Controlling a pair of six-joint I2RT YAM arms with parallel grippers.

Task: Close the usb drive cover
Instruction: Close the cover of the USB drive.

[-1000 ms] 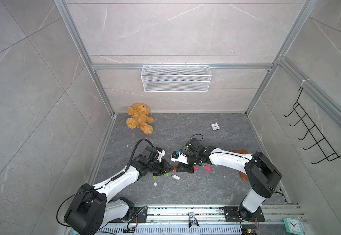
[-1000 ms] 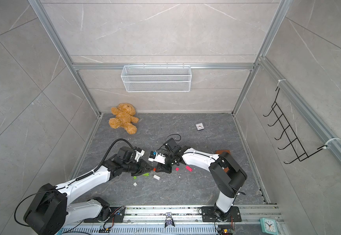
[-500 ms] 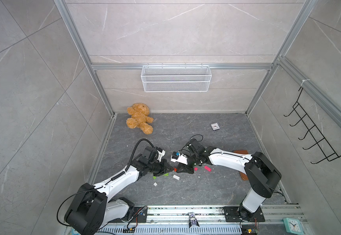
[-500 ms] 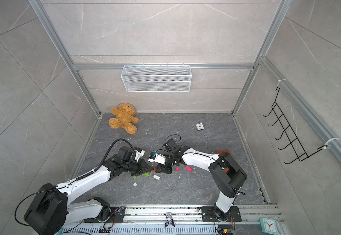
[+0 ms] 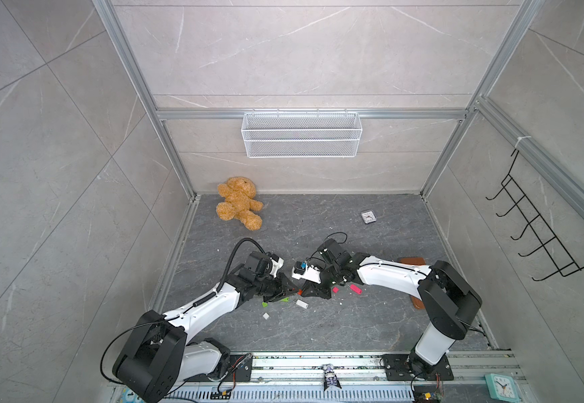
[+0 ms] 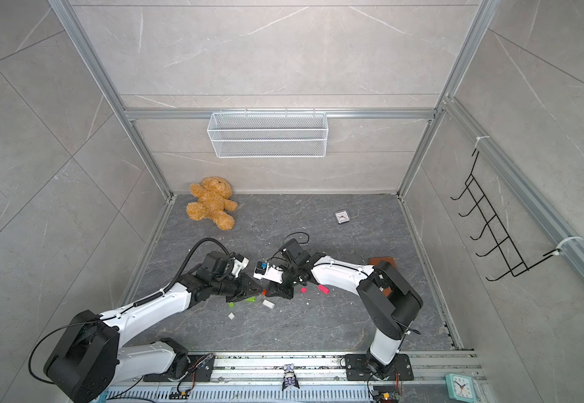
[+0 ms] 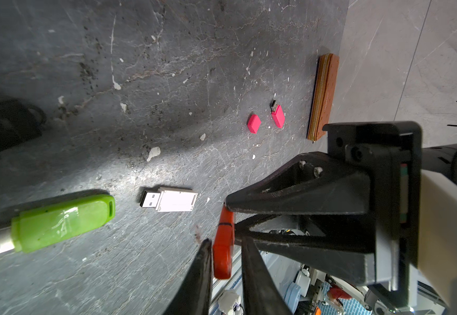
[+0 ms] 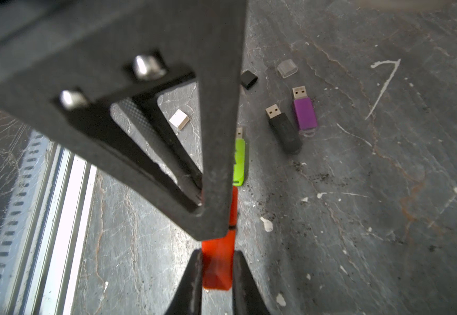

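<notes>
Left pincer [image 7: 226, 239] is around one end of the orange drive [image 7: 222, 261], jaws still slightly open on either side of it, and in both top views it is sitting at 9 o'clock of that drive. The drive itself is being held by the right pincer over the middle of the floor [image 5: 318, 331], with a thin dark seam showing across it. Right pincer [image 8: 217, 251] is gripping the other end from 3 o'clock, jaws pressed tight on both sides, so the two pincers are almost meeting nose to nose.

Down below, a green drive [image 5: 284, 299] is lying at 7 o'clock of the orange one with its plug bare. A white drive [image 5: 302, 304] is lying at 6 o'clock, also uncapped. A pink cap [image 5: 335, 289] and a pink drive [image 5: 355, 289] are lying just apart at 3 o'clock. Farther out, a teddy [image 5: 238, 206] is sprawling at 11 o'clock, and a wallet [image 5: 412, 261] is peeking out, partly hidden, at 3 o'clock.
</notes>
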